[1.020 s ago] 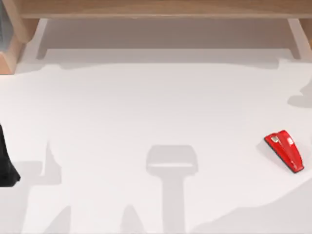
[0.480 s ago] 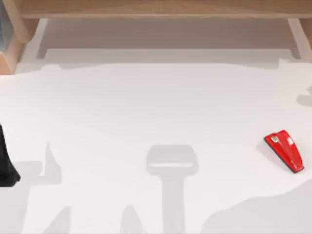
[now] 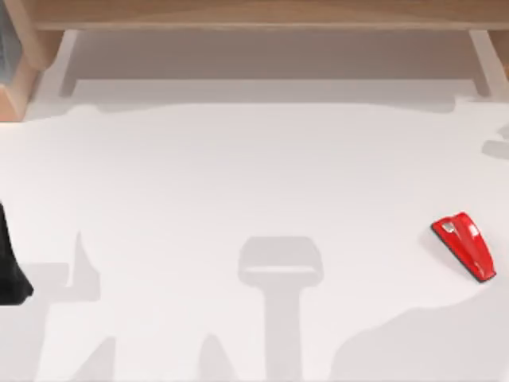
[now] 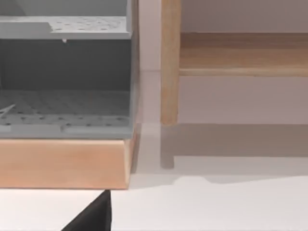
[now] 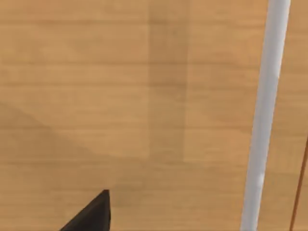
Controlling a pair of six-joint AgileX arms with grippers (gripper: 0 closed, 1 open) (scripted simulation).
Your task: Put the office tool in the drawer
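Note:
The office tool, a glossy red wedge-shaped stapler (image 3: pixel 465 245) with a thin black base, lies flat on the white table (image 3: pixel 238 175) near the right edge. It points diagonally toward the front right. Nothing touches it. A black part of my left arm (image 3: pixel 9 267) sits at the table's left edge, far from the stapler. A dark corner of my left gripper (image 4: pixel 94 217) shows in the left wrist view. A dark corner of my right gripper (image 5: pixel 91 214) shows close to a wooden panel (image 5: pixel 120 96) crossed by a white bar (image 5: pixel 264 115). I cannot tell which part is the drawer.
A wooden frame (image 3: pixel 254 14) spans the back of the table, with pale legs (image 3: pixel 487 62) at both ends. At the back left stands a grey perforated shelf unit (image 4: pixel 65 77) on a wooden base (image 4: pixel 62 163), beside a wooden post (image 4: pixel 169 62).
The stapler and the left arm have not moved. The arm shadow at the table's front right has spread and shifted, and the small shadow at the right edge has drawn back.

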